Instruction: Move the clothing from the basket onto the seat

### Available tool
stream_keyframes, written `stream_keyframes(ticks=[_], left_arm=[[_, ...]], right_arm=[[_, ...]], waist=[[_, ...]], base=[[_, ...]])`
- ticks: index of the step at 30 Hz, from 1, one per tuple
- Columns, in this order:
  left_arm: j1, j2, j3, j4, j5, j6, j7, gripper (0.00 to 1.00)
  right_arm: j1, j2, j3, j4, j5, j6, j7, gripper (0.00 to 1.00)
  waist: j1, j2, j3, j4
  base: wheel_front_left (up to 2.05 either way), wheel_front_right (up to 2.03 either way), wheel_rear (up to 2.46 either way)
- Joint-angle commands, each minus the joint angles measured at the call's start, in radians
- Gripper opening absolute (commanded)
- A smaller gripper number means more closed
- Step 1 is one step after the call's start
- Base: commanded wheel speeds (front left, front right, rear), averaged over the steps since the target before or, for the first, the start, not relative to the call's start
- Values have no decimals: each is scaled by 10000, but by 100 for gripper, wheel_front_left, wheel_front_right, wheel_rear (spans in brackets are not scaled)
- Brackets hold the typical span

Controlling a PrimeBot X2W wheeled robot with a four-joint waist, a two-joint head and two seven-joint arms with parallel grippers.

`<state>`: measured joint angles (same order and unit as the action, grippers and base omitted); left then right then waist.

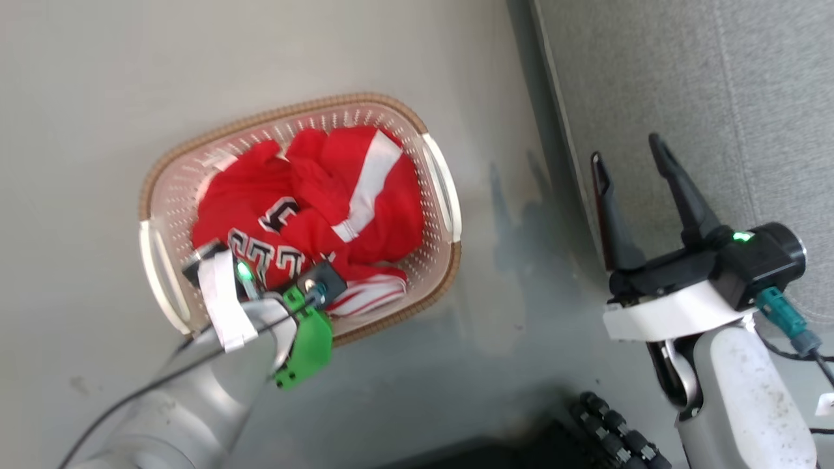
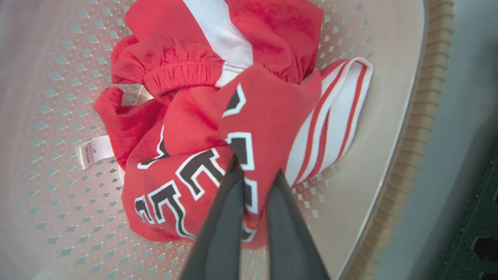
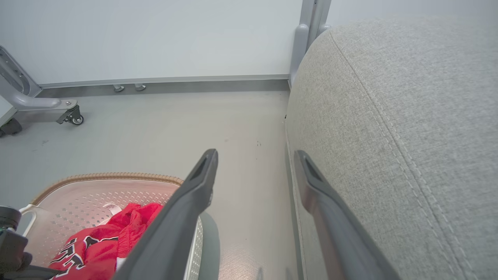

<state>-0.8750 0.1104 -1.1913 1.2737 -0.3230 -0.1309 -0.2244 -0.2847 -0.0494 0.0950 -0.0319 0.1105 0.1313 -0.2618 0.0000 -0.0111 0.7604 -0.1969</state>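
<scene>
Left hand (image 2: pixel 256 171) is down inside the basket (image 1: pixel 260 120), reaching in from about 7 o'clock in the head view. Its two dark fingers are closed on a raised fold of the jersey (image 2: pixel 186 155), right across the black lettering. The jersey lies crumpled in the near half of the basket, with its striped cuff (image 2: pixel 334 116) spilling toward 5 o'clock. The second garment (image 1: pixel 365 189), red with a white band, is bunched behind it toward 1 o'clock. Both are inside the basket, which stands on the floor (image 1: pixel 98 98) with its long axis running roughly from 8 to 2 o'clock.

Further right, at about 3 o'clock from the basket and just beside it, is the seat (image 1: pixel 717 98), whose near edge runs close to 12 to 6. The right hand (image 1: pixel 625 150) hangs over that edge, fingers spread and holding nothing, tips pointing to 12.

The move ahead, as I judge it, turns on this: the seat lies toward 3 o'clock from the gripping left hand and higher than the basket floor. The jersey must therefore be lifted over the rim before swinging across. The right hand is nearer the seat but empty.
</scene>
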Motion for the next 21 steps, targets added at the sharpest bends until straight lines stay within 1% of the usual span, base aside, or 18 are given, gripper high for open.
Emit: stream_keyframes(ticks=[1, 8, 10, 13, 21], left_arm=[[321, -71, 70, 15, -132, 59, -106, 0], [1467, -275, 1018, -570, -1131, 393, -412, 0], [1739, -273, 1327, -1117, -1357, 544, -415, 0], [2349, -95, 1823, -2059, -1487, 783, -417, 0], [3624, 58, 3064, -3989, -1486, 1136, -415, 0]], right_arm=[[235, -22, 70, 83, -125, -10, -48, 100], [1047, -266, 195, 451, -129, -10, -48, 100], [1280, -303, 209, 527, -122, -10, -48, 100], [1647, -361, 223, 628, -114, -10, -48, 100], [2435, -510, 611, 924, -45, -10, -48, 100]], waist=[[0, 111, -1263, 424], [0, 111, -3062, 863], [0, 111, -3529, 939], [0, 111, -4171, 1060], [0, 111, -5617, 1308]], base=[[0, 0, 0], [0, 0, 0], [0, 0, 0], [0, 0, 0], [0, 0, 0]])
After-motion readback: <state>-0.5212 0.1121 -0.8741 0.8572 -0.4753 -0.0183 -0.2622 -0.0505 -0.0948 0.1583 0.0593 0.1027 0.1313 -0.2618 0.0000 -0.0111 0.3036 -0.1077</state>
